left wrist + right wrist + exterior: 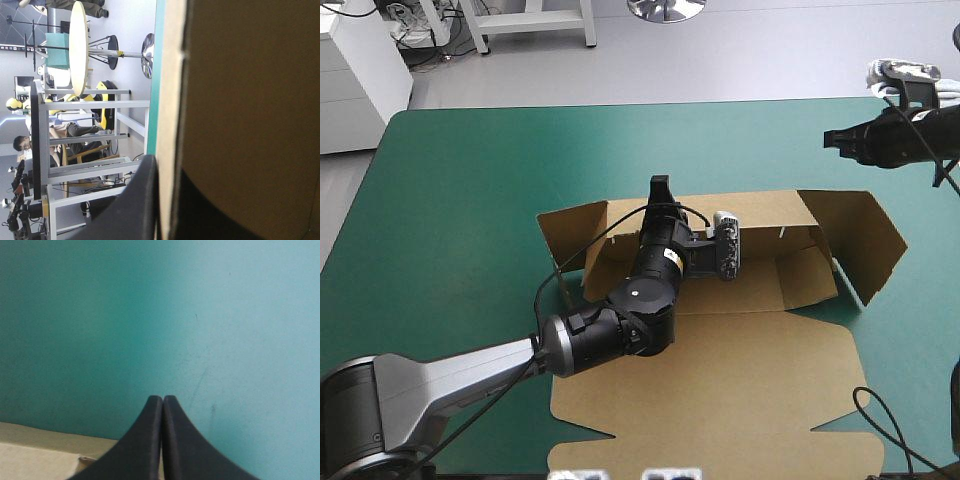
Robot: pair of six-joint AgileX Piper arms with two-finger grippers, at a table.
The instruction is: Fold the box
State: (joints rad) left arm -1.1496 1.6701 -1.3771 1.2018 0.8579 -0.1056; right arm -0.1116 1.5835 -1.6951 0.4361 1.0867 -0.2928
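Brown box [720,390] half-formed at table ctr; L gripper [660,184] pinches its far wall, R gripper [830,138] holds nothing.

The box lies mid-table on the teal-green cover [460,180], w/ the far wall raised, a side flap splayed out at each end, and the lid flat toward the near edge. L arm comes in from the near-left corner and crosses the lid. Its black fingers [142,200] are clamped on the far wall's top edge, w/ the board edge sandwiched btwn them, one finger each side. R gripper [162,399] is over the table's far-right part, apart from the box, tip aimed toward the table's middle. Its fingers are pressed together in one pointed arch, nothing btwn them, w/ bare cover ahead.
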